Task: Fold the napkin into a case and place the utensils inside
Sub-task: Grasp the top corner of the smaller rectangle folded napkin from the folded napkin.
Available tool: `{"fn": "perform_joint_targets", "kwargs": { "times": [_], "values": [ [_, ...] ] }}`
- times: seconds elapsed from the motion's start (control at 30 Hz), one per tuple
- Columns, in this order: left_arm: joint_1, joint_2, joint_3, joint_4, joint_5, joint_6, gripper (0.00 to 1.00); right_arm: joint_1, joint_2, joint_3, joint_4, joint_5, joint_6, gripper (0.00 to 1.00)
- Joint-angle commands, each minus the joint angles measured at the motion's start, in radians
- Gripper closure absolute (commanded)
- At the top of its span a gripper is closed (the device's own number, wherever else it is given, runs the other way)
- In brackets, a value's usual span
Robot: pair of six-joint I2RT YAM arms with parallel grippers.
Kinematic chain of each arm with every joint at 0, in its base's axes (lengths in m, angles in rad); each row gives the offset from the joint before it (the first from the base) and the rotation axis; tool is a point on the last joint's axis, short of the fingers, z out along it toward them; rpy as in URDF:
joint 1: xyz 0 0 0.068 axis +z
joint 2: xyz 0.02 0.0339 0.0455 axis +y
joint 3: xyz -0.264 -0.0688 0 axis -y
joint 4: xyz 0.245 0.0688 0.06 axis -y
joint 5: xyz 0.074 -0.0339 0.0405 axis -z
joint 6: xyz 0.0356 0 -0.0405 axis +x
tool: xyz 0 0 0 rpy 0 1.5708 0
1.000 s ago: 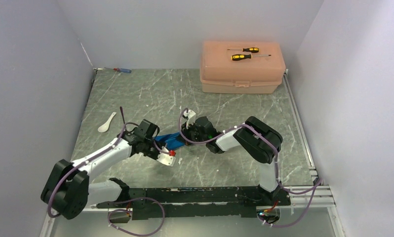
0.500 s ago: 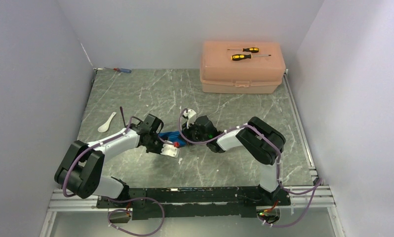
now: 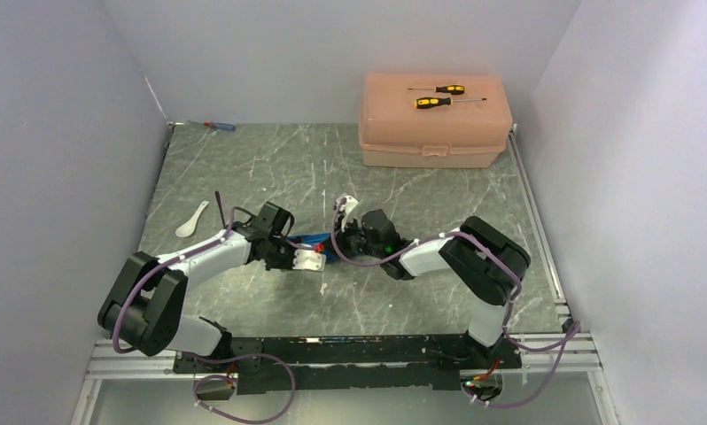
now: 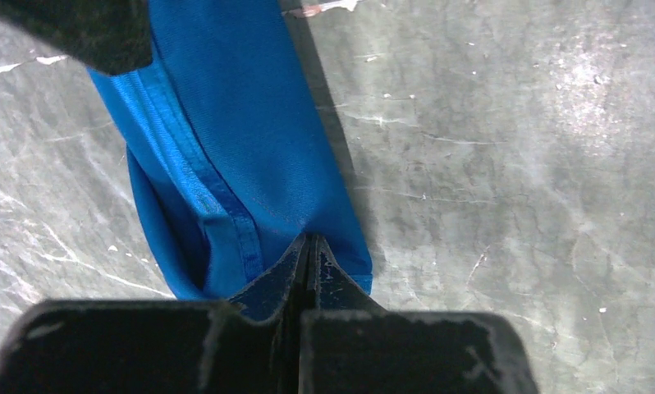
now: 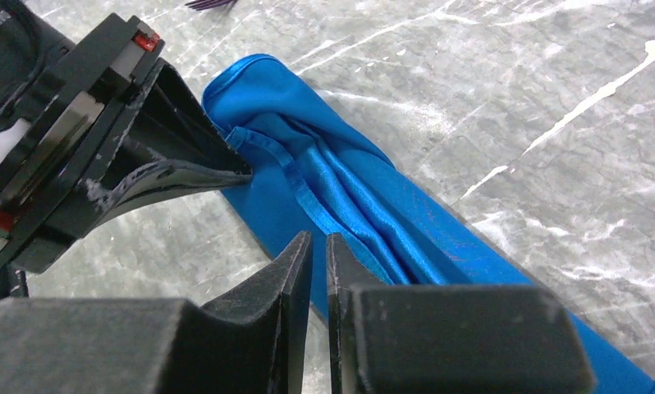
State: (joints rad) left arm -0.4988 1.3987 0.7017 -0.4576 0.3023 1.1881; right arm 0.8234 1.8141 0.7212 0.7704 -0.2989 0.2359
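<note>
Both arms crowd mid-worktop: left gripper (image 4: pixel 308 242) and right gripper (image 5: pixel 318 242) sit nose to nose over the bright blue cloth napkin (image 5: pixel 365 205), with barely a gap between them. The big peach plastic box (image 3: pixel 434 133) blocks the back-right corner. A small white spoon (image 3: pixel 190 220) and dark purple fork (image 3: pixel 217 202) lie near the left wall (image 3: pixel 58 177). The grey marbled worktop (image 3: pixel 270 168) is open toward the back and at front right.

I'm looking into a lab test cell, not a lived-in room. Plain pale walls (image 3: pixel 58 133) box in a marble-patterned tabletop (image 3: pixel 270 168) on three sides. Along the bottom of the frame, the left arm (image 3: pixel 199 257) and right arm (image 3: pixel 474 257) sit bolted to a black base plate (image 3: pixel 350 350) beside aluminium rails (image 3: pixel 545 341), with purple cables (image 3: pixel 335 232) looping loose. Upper right, a peach plastic box (image 3: pixel 434 133) carries two screwdrivers (image 3: pixel 438 103).
</note>
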Motion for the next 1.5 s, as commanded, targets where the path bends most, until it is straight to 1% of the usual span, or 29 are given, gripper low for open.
{"fn": "perform_joint_targets", "kwargs": {
  "times": [0.0,0.1,0.2,0.23,0.33,0.4,0.47,0.7,0.9,1.2,1.3,1.47],
  "values": [
    [0.004,-0.004,-0.002,0.038,-0.003,-0.066,0.97,-0.007,-0.068,-0.039,0.130,0.005,0.019,0.82],
    [0.004,-0.006,-0.004,0.026,0.011,-0.075,0.97,-0.022,-0.100,-0.015,0.078,0.003,-0.020,0.80],
    [0.003,-0.009,-0.013,0.035,0.014,-0.073,0.97,-0.032,-0.129,-0.016,0.070,-0.031,-0.041,0.81],
    [0.002,-0.009,-0.017,0.039,0.012,-0.073,0.97,-0.032,-0.133,-0.019,0.072,-0.056,-0.042,0.83],
    [0.002,-0.008,-0.024,0.053,0.010,-0.075,0.97,-0.024,-0.106,-0.030,0.092,-0.134,0.004,0.92],
    [0.002,-0.008,-0.028,0.063,0.005,-0.082,0.97,-0.007,-0.077,-0.040,0.124,-0.156,0.036,0.97],
    [0.001,-0.009,-0.033,0.066,0.000,-0.082,0.97,0.011,-0.053,-0.049,0.160,-0.161,0.068,1.00],
    [0.000,-0.018,-0.048,0.083,-0.013,-0.085,0.97,0.037,0.050,0.000,0.199,-0.155,0.124,1.00],
    [0.000,-0.027,-0.055,0.082,-0.014,-0.079,0.97,0.037,0.163,0.080,0.185,-0.180,0.172,1.00],
    [-0.002,-0.045,-0.059,0.088,-0.012,-0.093,0.97,0.034,0.259,0.198,0.086,-0.188,0.180,1.00],
    [-0.007,-0.058,-0.044,0.096,-0.014,-0.123,0.97,0.035,0.287,0.243,0.019,-0.189,0.178,1.00],
    [-0.012,-0.107,-0.029,0.090,-0.006,-0.166,0.97,0.034,0.320,0.262,-0.047,-0.176,0.192,1.00]
  ]
}}
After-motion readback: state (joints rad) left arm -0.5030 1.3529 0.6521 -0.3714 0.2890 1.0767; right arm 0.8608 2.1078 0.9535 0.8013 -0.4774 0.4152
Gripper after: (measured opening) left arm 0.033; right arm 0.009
